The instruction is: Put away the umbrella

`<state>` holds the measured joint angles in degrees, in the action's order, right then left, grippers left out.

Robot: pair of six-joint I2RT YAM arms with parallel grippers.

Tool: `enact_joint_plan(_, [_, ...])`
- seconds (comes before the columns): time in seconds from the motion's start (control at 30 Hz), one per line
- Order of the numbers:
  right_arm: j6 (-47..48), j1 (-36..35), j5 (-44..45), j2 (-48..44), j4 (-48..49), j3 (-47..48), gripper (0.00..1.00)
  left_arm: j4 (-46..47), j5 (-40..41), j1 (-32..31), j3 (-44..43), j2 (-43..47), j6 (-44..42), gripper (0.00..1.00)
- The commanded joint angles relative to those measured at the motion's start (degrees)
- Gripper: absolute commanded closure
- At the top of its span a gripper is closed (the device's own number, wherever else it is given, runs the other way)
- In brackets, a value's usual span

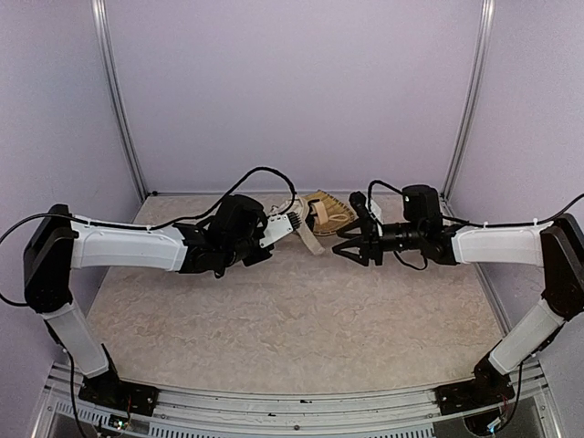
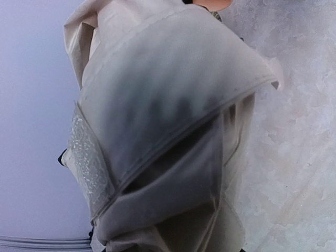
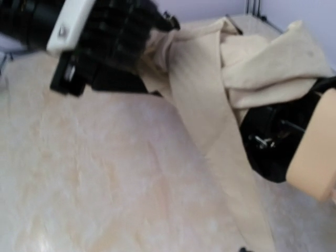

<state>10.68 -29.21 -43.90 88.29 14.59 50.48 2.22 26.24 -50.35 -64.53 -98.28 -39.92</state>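
Note:
The umbrella point(image 1: 307, 235) is a bunch of cream-beige fabric hanging just above the table near its back middle. My left gripper point(image 1: 294, 224) is shut on its upper end. In the left wrist view the folded fabric point(image 2: 168, 121) fills the frame and hides the fingers. The right wrist view shows the left gripper point(image 3: 123, 39) pinching the cloth point(image 3: 210, 100), with a long fold trailing down. A tan handle point(image 3: 315, 157) on a black fitting shows at the right edge. My right gripper point(image 1: 346, 246) stands open just right of the umbrella, holding nothing.
A woven straw-yellow basket tray point(image 1: 330, 212) lies right behind the umbrella, against the back wall. Metal frame posts point(image 1: 465, 100) rise at the back corners. Marbled tabletop point(image 1: 301, 319) stretches toward the arm bases.

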Motion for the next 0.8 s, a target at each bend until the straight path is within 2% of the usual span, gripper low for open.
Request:
enact_joint_plan(0.0, [-10.2, -0.5, -1.3, 0.7, 13.1, -4.0, 0.44, 4.9, 4.3, -0.7, -1.5, 2.4, -3.3, 1.00])
enact_joint_plan(0.27, [-7.6, -0.4, -4.1, 6.0, 17.2, -3.1, 0.42, 3.4, 1.5, -1.8, -4.0, 4.4, -5.1, 1.00])
enact_joint_plan(0.47, [-15.1, 2.1, -12.8, 8.7, 31.8, -6.1, 0.41, 2.8, 0.0, -3.1, -5.1, 7.3, -6.8, 1.00])
enact_joint_plan(0.77, [-19.3, 1.9, -18.6, 14.0, 34.3, -1.8, 0.40, 2.3, -4.0, -4.9, -6.3, 10.4, -8.1, 1.00])
